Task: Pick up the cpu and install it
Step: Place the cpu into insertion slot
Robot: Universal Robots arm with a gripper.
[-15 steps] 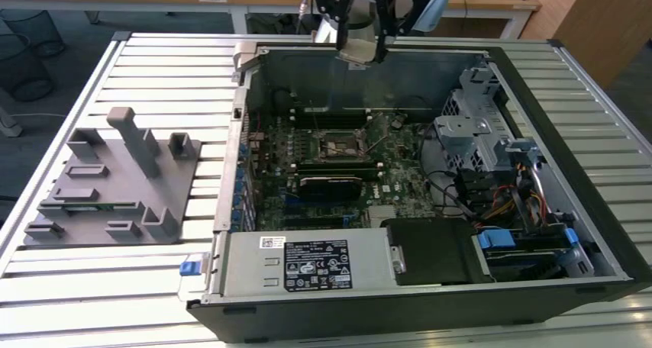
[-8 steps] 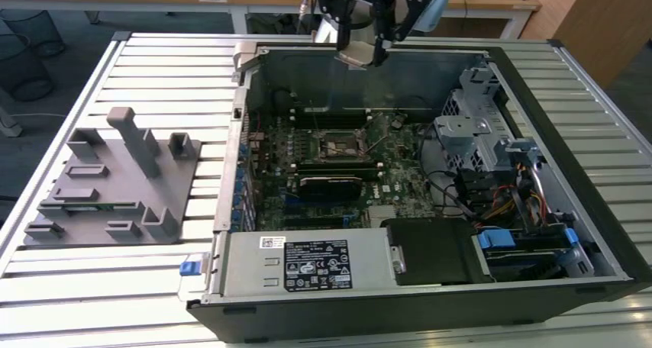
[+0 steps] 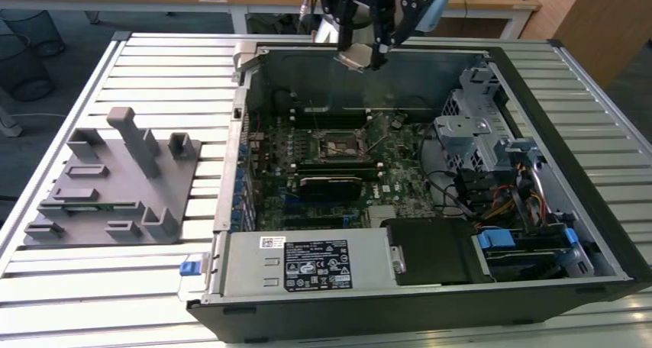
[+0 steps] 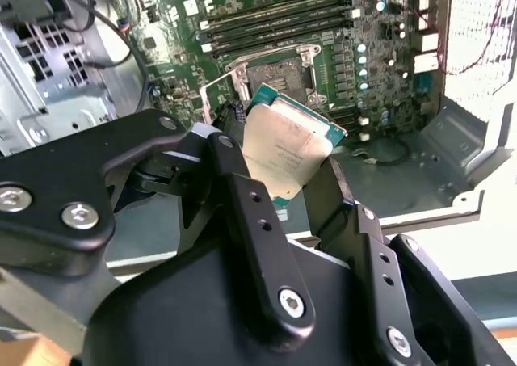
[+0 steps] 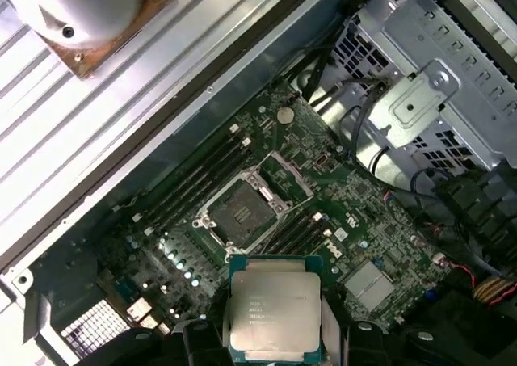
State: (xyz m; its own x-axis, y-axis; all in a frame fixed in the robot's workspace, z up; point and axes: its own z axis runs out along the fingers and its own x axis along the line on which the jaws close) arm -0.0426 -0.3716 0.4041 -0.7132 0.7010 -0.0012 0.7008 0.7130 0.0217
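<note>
My black two-fingered claw (image 4: 279, 162) is clenched on the small flat square cpu with a shiny silver-grey metal top and thin green rim (image 5: 273, 316), pinching it by two opposite edges. In the exterior view the pair hangs high over the far wall of the open black and grey computer case (image 3: 408, 308), which lies on the slatted metal tabletop (image 3: 153, 66). The cpu is well above the green motherboard (image 3: 398, 172) and apart from its seat.

My main worry is the grip. Only thin edges are held, and in the second wrist view the chip looks skewed between the fingers. I judge that a jolt could twist it or drop it onto the board.

The dark square metal-framed socket (image 5: 242, 214) sits between rows of long memory slots (image 5: 190, 190). If the cpu arrives rotated or tilted, I'd expect bent contacts rather than a clean seat. I cannot tell which corner carries the marker, so wrong orientation is a real risk.

The socket's frame seems swung open, but I'm not certain, and a part-closed frame would block the chip. The fingers are also bulky and could clip the case wall or the slots on a low path.
</note>
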